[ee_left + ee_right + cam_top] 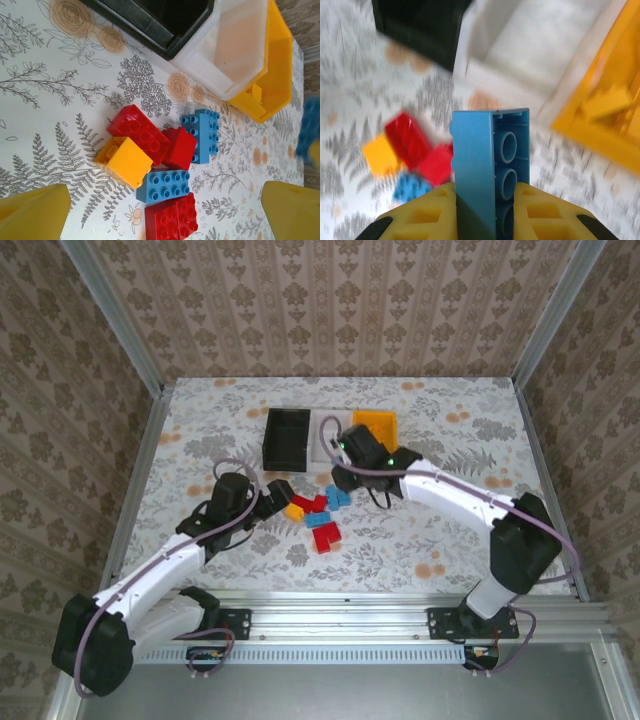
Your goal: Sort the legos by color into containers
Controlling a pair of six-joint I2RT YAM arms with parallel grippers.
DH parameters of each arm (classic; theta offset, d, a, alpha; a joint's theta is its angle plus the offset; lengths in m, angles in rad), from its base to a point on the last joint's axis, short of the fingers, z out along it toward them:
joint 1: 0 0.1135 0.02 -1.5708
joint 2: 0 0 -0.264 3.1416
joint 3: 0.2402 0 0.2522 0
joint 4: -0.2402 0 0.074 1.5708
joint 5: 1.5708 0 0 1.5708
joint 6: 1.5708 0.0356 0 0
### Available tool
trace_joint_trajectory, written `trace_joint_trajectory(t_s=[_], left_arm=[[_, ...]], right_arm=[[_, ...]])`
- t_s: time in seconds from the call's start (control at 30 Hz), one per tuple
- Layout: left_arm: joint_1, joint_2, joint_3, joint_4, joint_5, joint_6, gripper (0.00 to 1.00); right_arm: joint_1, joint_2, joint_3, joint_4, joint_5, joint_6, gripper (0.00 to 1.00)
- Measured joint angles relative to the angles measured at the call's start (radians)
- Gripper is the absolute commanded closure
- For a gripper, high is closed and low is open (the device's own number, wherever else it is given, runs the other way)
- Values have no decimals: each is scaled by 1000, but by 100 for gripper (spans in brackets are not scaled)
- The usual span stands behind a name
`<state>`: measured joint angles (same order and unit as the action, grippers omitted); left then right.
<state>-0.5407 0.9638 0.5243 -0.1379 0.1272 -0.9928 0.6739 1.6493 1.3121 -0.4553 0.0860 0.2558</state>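
Observation:
My right gripper point(490, 212) is shut on a blue lego point(490, 160), held upright above the table just in front of the white container point(535, 40). Seen from above, the right gripper point(342, 452) hangs by the white container's point(322, 432) near end. The black container point(270, 440) stands to its left and the yellow-orange container point(375, 418) to its right, with yellow legos point(607, 102) inside. My left gripper point(165, 220) is open above the loose pile: red legos point(137, 131), a yellow lego point(123, 161) and blue legos point(165, 185).
The loose pile point(315, 515) lies mid-table between the two arms. The three containers stand side by side at the back. Patterned walls and metal posts enclose the table on three sides.

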Motion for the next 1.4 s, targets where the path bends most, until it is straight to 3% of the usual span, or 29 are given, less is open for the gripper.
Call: trace_joint_trajectory(t_s=[0.33,0.57,1.07,1.17,1.4], left_arm=[[39,-173,-32,-84,1,0,0],[51,-224,-70,-115,-2,-1,0],[53,-197,-71,-117,6,-1,0],[54,-197,-71,-117,6,-1,0],[58,-172,-80,-68,8,-17,0]], right_arm=[[-122,431,436,-23,-47,-38,75],[-127,545,578,-100,-47,-51,65],[-122,531,567,-116,-42,-53,59],[-100,449,461,-103,-15,-53,57],[43,74,56,-13,111,-2,51]])
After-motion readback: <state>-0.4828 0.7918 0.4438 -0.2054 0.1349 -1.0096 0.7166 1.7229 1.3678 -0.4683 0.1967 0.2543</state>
